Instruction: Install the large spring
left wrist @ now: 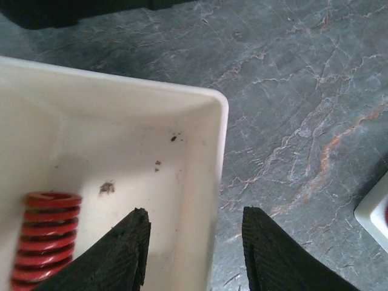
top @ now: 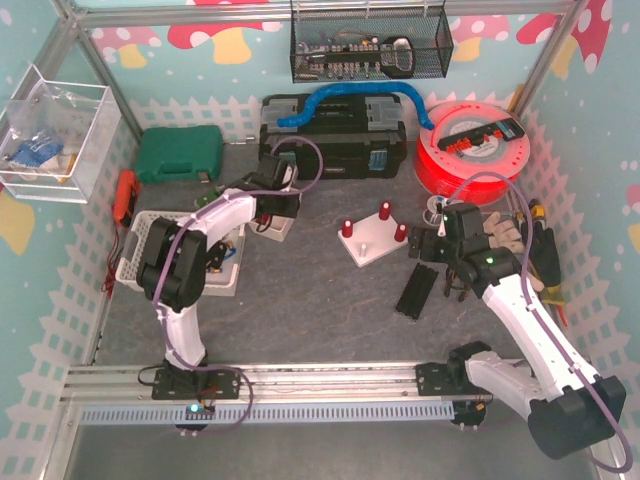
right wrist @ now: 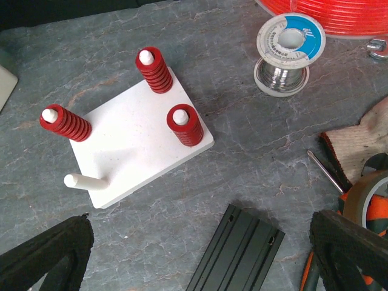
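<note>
1. We see only the upper coils of the red spring [left wrist: 48, 233]. The left wrist view's lower edge cuts it off, and a finger [left wrist: 115, 260] of the left gripper [left wrist: 194, 257] covers its lower right.
2. The white bin [left wrist: 209, 121] runs off that view's left edge.
3. From above, the wire basket [top: 370, 45] holds things too small for us to tell.
4. The right wrist view's edge cuts the tape roll [right wrist: 364, 188].
</note>
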Motion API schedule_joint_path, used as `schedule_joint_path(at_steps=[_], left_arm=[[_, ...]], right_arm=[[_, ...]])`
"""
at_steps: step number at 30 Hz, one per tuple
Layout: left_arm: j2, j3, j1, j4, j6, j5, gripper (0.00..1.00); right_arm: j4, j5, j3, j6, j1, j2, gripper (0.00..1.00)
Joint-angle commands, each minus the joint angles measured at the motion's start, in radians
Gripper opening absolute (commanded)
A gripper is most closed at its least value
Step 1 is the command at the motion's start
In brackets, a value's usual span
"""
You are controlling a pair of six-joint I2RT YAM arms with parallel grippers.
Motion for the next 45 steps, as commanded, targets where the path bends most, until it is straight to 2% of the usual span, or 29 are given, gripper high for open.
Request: schedule_joint_path(at_steps=[1,5,8,26,37,40,45], left_arm=[[-0.073,0.048,0.007,-0.083,-0.031,-0.068,0.44],[-0.056,0.078,0.030,-0.163,-0.007,-0.148,0.38],[-0.022,0.096,0.040,-0.210,0.023,-0.181,0.37],[0.139,0.127,0.100,-0.211,0.164,-0.215,0.47],[0.211,0.125,0.101,-0.180,0.155,-0.163,0.46],[0.213,0.119,0.102,-0.171,0.156,-0.159,0.42],[0.199,0.122,0.101,-0.167,0.161,-0.150,0.27]], right_arm=[[-0.013,0.004,0.022,-0.005,0.001,0.009,0.97],[-0.007,0.004,0.015,-0.003,0.001,0.004,0.97],[-0.007,0.003,0.018,-0.001,0.001,0.007,0.97],[-0.025,0.011,0.035,0.017,0.001,-0.001,0.97],[-0.031,0.029,0.055,0.012,0.001,0.016,0.97],[-0.036,0.032,0.056,0.011,0.001,0.017,0.97],[-0.035,0.029,0.057,0.003,0.001,0.020,0.97]])
